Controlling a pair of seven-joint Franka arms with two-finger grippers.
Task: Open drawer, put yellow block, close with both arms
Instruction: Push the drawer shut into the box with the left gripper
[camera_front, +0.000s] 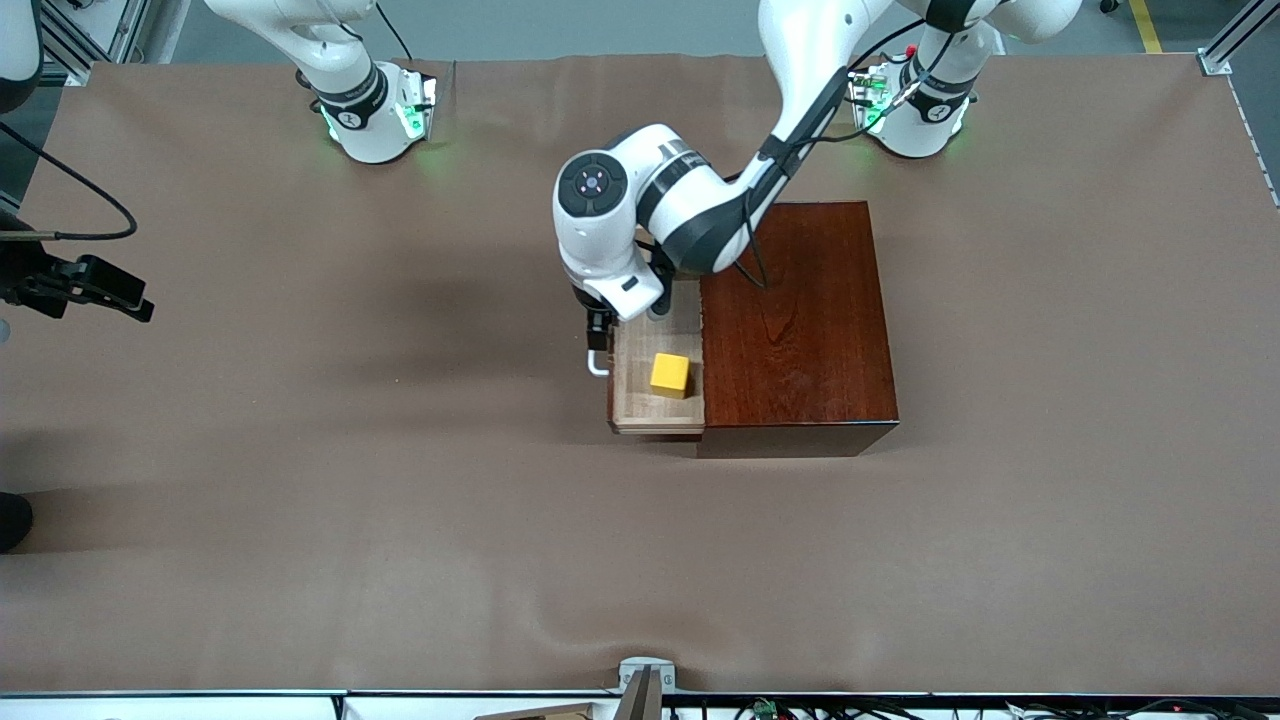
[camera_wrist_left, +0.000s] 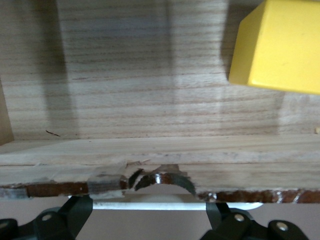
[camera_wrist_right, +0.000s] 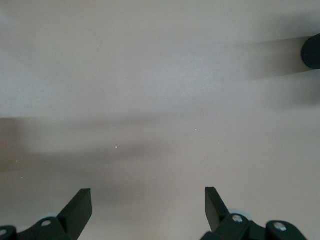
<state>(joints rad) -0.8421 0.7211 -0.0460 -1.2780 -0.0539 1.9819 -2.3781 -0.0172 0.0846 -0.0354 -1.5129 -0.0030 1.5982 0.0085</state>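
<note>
Desk: I see a brown cloth cover, wrinkled near the front camera.
Drawer: pulled out of the dark-wood box.
Yellow block: lying in the drawer.
Left gripper: jaws wide, at the white handle.
Right gripper: jaws released, over bare desk; the arm waits.
Room: grey floor, aluminium framing.

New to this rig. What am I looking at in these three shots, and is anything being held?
Two white robot arms stand at a brown table. One picture looks down from across the table; the other two come from cameras on each wrist. A dark-wood box has its drawer pulled out, with the yellow block lying inside. The left gripper is at the drawer's white handle, fingers open along it, gripping nothing. The right gripper waits open over bare table, holding nothing.
</note>
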